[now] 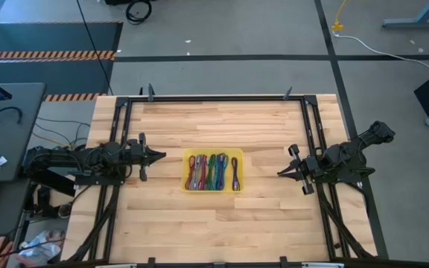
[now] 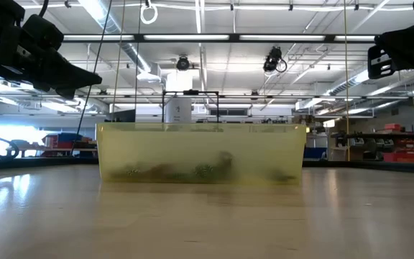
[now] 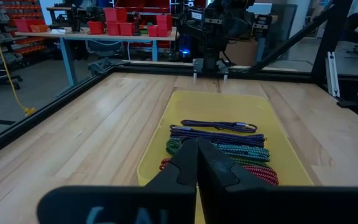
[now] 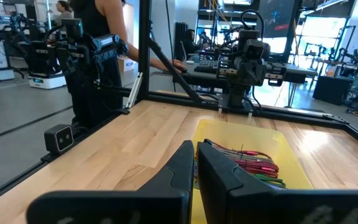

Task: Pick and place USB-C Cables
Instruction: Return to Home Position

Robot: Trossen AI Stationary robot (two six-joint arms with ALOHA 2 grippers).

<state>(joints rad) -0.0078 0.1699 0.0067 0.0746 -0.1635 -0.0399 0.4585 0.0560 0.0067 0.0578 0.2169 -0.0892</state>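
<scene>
Yellow tray [image 1: 213, 151], USB-C cables [image 1: 207, 173] inside

One worktop [image 1: 214, 223] carries one yellow tray [image 1: 192, 154]. The tray holds about eight USB-C Cables [image 1: 207, 173]: roughly seven in a packed row, where an exact count cannot be resolved, plus one lying apart. Two hands are present: one left hand [image 1: 161, 155], one right hand [image 1: 281, 173].
</scene>
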